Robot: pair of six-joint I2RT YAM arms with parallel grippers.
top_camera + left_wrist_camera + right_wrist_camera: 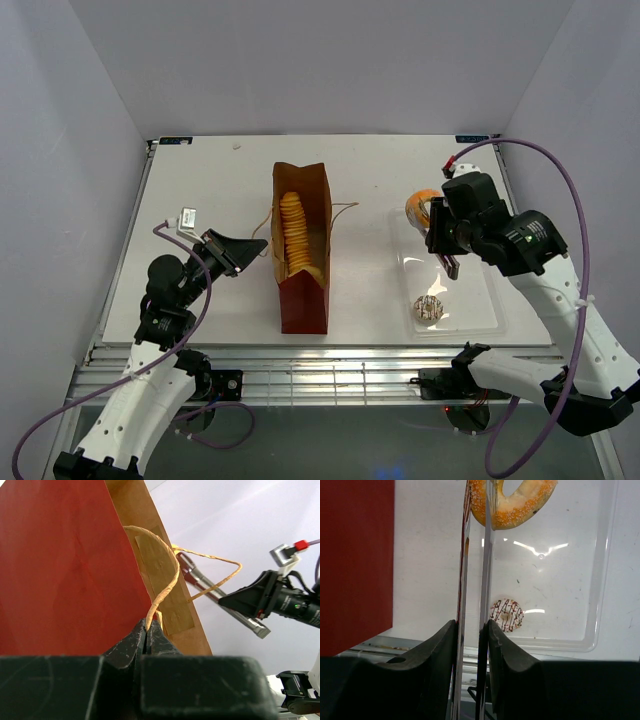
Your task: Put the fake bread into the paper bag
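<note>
Left claw [148,628] pinching twine handle [169,580], steadying paper bag [303,295] for loading. Right claw [472,630] squeezing tongs [487,555], which are gripping ring bun [520,507] at bag's 3 o'clock. Loaf [293,235] lying inside bag.

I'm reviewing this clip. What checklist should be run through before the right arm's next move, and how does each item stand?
1. The left gripper is shut on the paper bag's twine handle: ok.
2. The paper bag has its mouth open, with the ridged loaf inside: ok.
3. The right gripper is closed on the metal tongs: ok.
4. The tong tips are at the ring bun: ok; firmness of the pinch cannot tell.
5. The bun is lifted off the clear tray: cannot tell.
6. The small streaked pastry is bagged: not ok, it lies on the tray.
</note>
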